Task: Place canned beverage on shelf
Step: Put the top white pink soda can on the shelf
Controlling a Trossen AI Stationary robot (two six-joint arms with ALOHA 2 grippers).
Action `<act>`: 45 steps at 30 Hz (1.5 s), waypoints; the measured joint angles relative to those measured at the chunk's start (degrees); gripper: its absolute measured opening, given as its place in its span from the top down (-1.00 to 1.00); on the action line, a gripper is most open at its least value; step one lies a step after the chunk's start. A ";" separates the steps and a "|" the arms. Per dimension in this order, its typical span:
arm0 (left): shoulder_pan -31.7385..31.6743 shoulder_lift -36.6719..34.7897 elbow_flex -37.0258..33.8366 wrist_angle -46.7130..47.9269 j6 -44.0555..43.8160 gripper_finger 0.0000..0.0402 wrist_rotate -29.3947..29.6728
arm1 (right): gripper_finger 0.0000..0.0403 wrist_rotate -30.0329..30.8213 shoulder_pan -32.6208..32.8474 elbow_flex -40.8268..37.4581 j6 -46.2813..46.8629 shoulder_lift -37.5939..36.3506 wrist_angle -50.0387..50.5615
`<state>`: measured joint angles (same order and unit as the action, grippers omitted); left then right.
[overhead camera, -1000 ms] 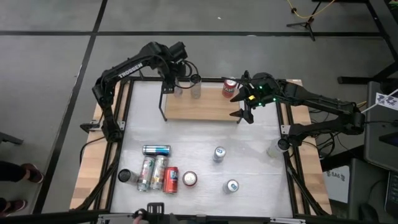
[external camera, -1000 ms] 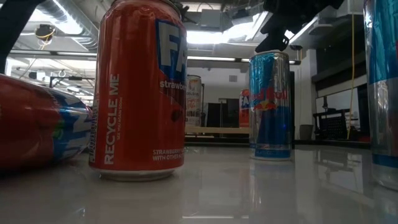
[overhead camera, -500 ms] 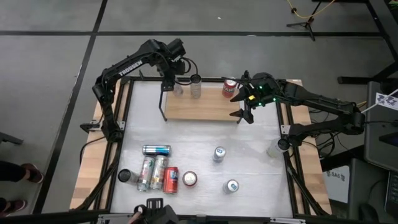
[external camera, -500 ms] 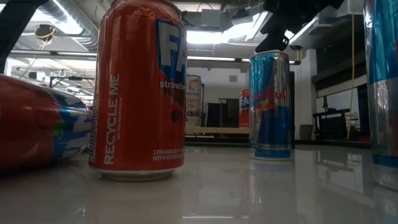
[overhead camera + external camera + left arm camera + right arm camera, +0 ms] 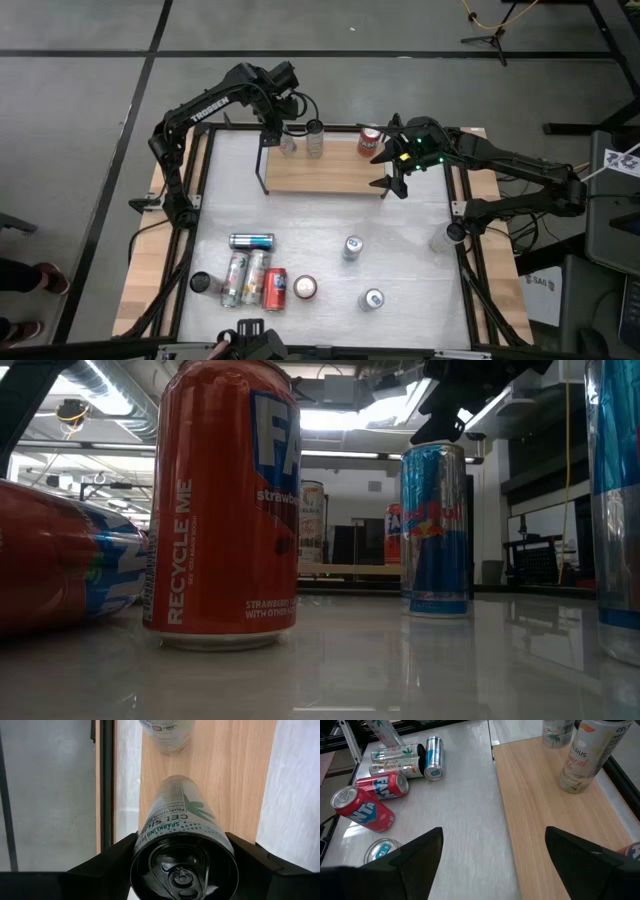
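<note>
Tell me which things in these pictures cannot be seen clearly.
- Left wrist view: the left gripper is around a Celsius can; whether its base stands on the shelf is hidden by the can.
- Right wrist view: the red can is cut by the edge.
- Low view: the shelf is tiny, distant.

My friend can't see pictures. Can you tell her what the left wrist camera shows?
The left claw grips a white Celsius can between its two dark fingers, seen from above its pull-tab top. The can stands on the light-wood shelf, and a second can stands just ahead of it on the same board.
</note>
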<state>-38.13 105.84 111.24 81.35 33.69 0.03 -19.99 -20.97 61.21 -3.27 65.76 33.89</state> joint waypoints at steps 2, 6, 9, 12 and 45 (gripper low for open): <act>0.00 0.00 -0.02 -0.01 0.00 -0.25 0.01 | -0.72 0.00 0.00 0.00 0.00 0.00 0.02; 0.00 0.00 -0.02 -0.01 0.00 -0.25 0.01 | -0.72 0.00 0.00 0.00 0.00 0.00 0.00; 0.00 0.00 -0.02 -0.01 0.00 -0.25 0.02 | -0.72 0.00 0.00 0.00 0.00 0.00 0.00; 0.00 0.00 -0.02 -0.02 -0.02 -0.25 -0.34 | -0.72 0.00 0.00 0.00 0.00 0.00 0.00; 0.24 4.53 -0.07 0.32 -0.50 -0.25 -0.17 | -0.72 0.00 0.00 0.00 0.00 0.00 0.02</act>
<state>-37.89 110.37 111.18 81.67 33.19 -0.14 -19.99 -20.97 61.21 -3.27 65.76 33.91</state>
